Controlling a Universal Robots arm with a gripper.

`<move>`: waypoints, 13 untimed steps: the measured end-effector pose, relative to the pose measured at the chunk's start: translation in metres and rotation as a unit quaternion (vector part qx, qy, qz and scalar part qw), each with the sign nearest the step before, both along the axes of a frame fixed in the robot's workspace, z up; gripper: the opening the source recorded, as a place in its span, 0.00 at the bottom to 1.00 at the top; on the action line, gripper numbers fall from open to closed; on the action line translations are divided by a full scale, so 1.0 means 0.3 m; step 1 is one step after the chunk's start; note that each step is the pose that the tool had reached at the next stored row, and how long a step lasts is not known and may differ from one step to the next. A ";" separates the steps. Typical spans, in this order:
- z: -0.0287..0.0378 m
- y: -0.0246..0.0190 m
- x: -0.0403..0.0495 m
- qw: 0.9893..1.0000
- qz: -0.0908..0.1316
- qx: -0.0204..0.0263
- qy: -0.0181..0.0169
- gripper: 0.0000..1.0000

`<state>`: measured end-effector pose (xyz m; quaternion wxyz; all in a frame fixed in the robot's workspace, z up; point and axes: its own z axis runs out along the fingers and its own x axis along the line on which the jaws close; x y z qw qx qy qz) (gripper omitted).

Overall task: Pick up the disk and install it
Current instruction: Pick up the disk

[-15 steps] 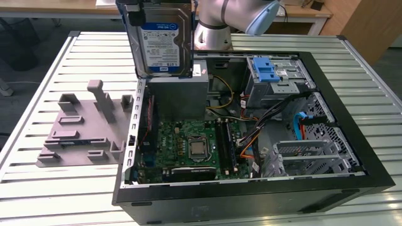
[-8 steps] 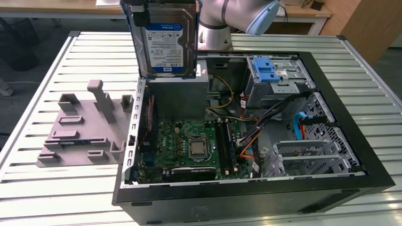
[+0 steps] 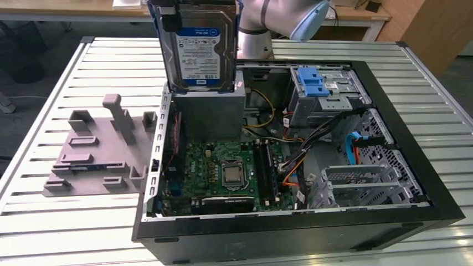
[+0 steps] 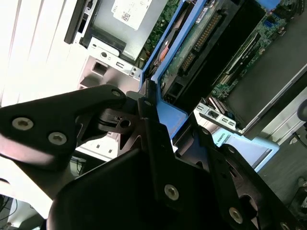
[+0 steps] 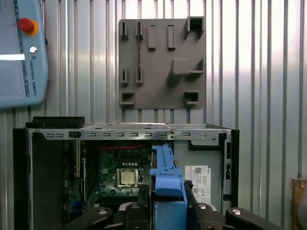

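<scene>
Clearly mid-carry: the disk hangs upright over the open computer case, not yet installed.

Our hand is clenched on the disk's blue side rails, seen in both wrist views. In the exterior view the disk sits at eleven o'clock of the case, above the grey power-supply box. We judge that seating it calls for squaring the rails to a drive cage at four o'clock, though we cannot tell which bay takes it. Edges to mind are the case rim, the cage's metal lips and the loose cables. Open room lies above the case and over the bench at nine o'clock, where a grey fixture plate stands apart.
</scene>
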<state>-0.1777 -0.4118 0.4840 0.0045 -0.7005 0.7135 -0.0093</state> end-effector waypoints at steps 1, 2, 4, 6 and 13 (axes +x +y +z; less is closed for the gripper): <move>0.000 0.000 0.003 1.000 0.000 0.000 0.000 0.36; 0.000 -0.001 0.006 1.000 0.000 0.000 0.000 0.36; 0.000 -0.002 0.012 1.000 0.000 0.000 0.000 0.36; 0.000 -0.003 0.019 1.000 0.000 0.000 0.000 0.36; 0.000 -0.006 0.053 1.000 0.000 0.000 0.000 0.36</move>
